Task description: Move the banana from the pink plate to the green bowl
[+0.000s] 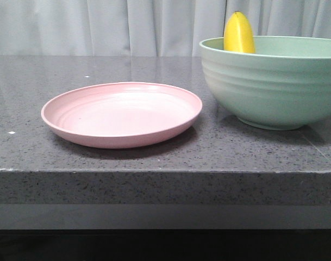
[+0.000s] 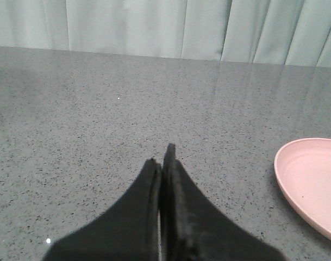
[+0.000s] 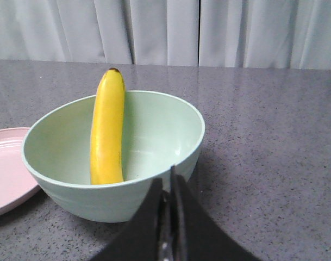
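The banana (image 1: 239,33) stands on end inside the green bowl (image 1: 274,87) at the right, leaning on its far wall with its tip above the rim. In the right wrist view the banana (image 3: 107,130) rests in the bowl (image 3: 154,130). The pink plate (image 1: 122,113) sits empty at the middle left; its edge shows in the left wrist view (image 2: 312,185). My left gripper (image 2: 162,160) is shut and empty over bare counter, left of the plate. My right gripper (image 3: 166,178) is shut and empty, just outside the bowl's near rim. Neither gripper shows in the front view.
The dark speckled stone counter (image 1: 165,157) has its front edge close below the plate. A pale curtain (image 1: 100,27) hangs behind. The plate's edge also shows beside the bowl in the right wrist view (image 3: 5,168).
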Controlling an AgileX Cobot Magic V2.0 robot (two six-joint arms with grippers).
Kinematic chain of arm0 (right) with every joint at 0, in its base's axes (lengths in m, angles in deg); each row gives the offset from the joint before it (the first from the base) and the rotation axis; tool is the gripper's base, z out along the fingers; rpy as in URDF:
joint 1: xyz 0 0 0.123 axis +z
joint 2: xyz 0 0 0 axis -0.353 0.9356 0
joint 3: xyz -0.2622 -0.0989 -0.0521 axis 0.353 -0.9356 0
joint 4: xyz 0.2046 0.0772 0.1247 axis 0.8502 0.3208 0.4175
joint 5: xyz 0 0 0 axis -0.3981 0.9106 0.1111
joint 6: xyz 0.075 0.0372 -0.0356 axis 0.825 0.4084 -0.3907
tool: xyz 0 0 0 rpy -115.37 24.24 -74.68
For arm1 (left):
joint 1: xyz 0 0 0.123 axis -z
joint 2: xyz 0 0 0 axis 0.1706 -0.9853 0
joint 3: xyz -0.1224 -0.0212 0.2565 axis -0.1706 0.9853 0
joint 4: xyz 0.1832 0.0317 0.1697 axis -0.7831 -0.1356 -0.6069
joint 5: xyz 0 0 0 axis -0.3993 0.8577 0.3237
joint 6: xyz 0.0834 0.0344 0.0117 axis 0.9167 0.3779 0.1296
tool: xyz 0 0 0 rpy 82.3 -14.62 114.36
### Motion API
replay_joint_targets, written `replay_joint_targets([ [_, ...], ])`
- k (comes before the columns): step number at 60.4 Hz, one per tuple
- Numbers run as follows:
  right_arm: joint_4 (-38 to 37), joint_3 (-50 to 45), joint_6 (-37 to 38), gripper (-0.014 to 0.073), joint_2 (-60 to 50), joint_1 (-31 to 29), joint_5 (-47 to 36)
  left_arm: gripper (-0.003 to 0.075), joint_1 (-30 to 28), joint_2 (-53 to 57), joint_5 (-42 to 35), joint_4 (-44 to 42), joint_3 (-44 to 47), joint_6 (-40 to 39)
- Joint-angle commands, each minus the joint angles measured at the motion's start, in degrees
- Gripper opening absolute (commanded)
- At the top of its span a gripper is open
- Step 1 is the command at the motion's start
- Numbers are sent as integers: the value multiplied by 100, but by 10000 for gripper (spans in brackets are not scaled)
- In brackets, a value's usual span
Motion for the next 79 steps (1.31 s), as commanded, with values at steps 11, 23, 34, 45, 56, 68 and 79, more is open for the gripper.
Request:
replay_joint_targets([
  [11, 5, 139, -15, -57, 48, -13, -461, -20, -10, -61, -578, 13, -145, -16],
  [23, 5, 139, -15, -57, 48, -13, -461, -20, -10, 429, -609, -2, 296, -16],
  [34, 5, 139, -15, -57, 48, -13, -461, -20, -10, 1409, -609, 51, 1114, -16],
  [45, 5, 134, -15, -57, 53, -13, -456, -20, -10, 1434, -1016, 62, 1745, -16],
  [56, 5, 134, -15, -57, 53, -13, -456, -20, -10, 1434, -1903, 172, 2246, -16],
  [68, 5, 134, -15, -57, 53, -13, -456, -20, -10, 1434, -1812, 172, 2221, -16],
  [79, 5, 134, -15, -57, 53, -13, -456, -20, -10, 1421, -1812, 172, 2221, -16],
])
